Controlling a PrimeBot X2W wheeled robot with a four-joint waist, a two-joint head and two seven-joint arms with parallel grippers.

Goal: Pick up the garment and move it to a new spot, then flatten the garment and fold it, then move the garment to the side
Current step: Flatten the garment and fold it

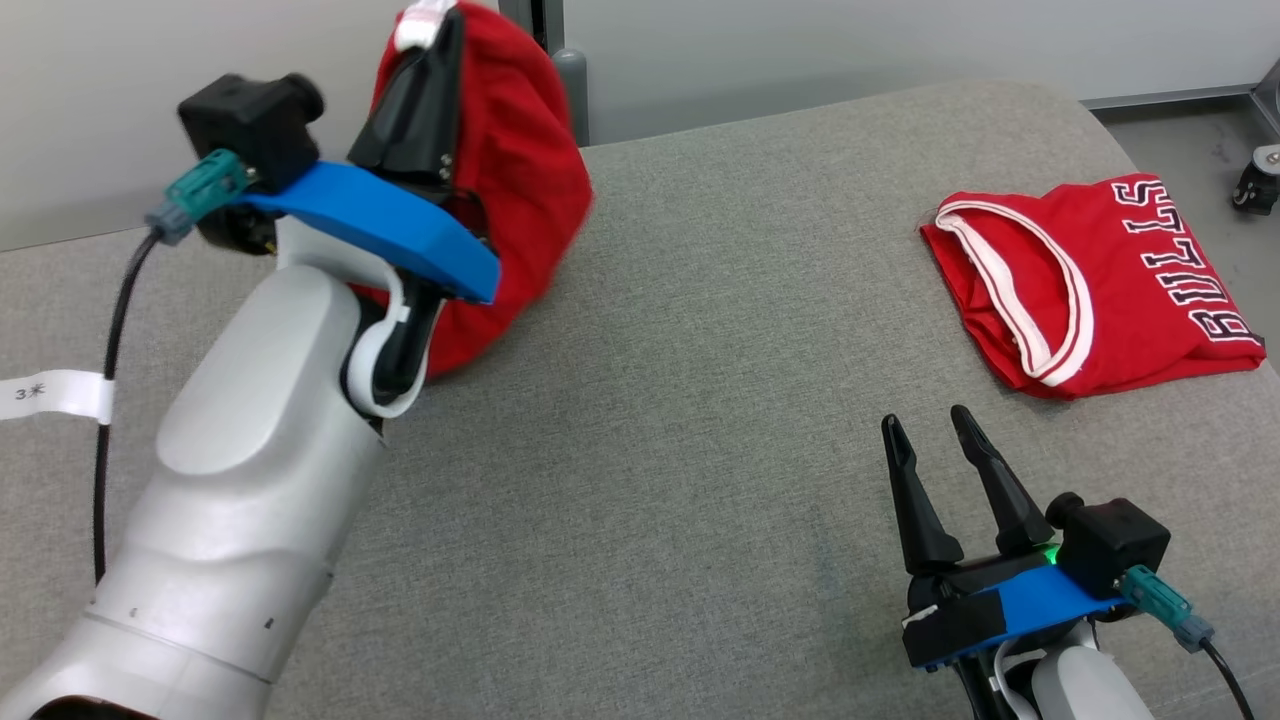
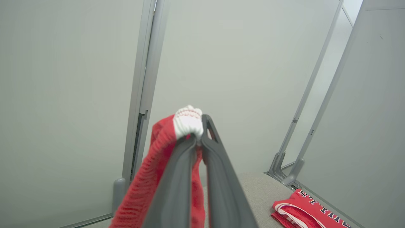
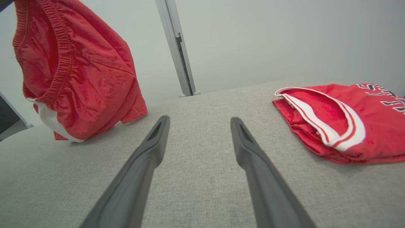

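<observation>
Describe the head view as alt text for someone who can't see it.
The robot's left gripper, jaws shut, holds a red garment up at the upper left over a grey table. At the lower right its right gripper sits with jaws open, near a folded red Bulls jersey.

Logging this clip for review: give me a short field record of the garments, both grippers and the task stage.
held garment: red shorts, hanging bunched from the left gripper
left gripper: shut on the shorts at their white trim
right gripper: open, holding nothing, over the table
other garment: folded red jersey, lying on the table at the robot's right
task stage: shorts lifted; not yet flattened or folded
</observation>
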